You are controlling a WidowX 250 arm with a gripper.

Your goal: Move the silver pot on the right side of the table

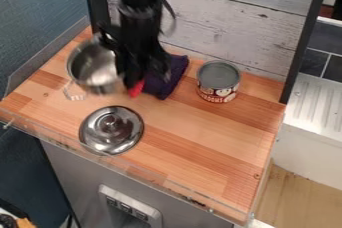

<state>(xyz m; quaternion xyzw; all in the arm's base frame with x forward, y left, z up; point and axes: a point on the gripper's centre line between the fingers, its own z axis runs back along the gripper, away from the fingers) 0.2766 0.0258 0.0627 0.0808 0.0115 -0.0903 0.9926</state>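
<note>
Pot (93, 64): upper left of the frame, on or just above the table (200, 137), mouth upward. If the gripper already carries it, the grip must stay closed for now. The task wants it on the right side.
Handle (73, 93): juts from the pot towards the lower left, away from the arm, which leaves the opposite rim to the gripper.
Gripper (137, 69): hangs from the top edge at the pot's right flank, overlapping it in the view. Whether it is open, closed or gripping the rim, I cannot tell; the place suits a rim grasp.
Lid (111, 130): off the pot, just below it in the frame, knob up, lying flat and so unlikely to roll.
Cloth (167, 78): purple, bunched right of the gripper; a low carry could drag it.
Red thing (137, 88): partly hidden under the gripper, beside the cloth.
Can (218, 82): upright, upper right of centre; a direct sideways path could knock it, so lifting or passing below it looks wiser.
</note>
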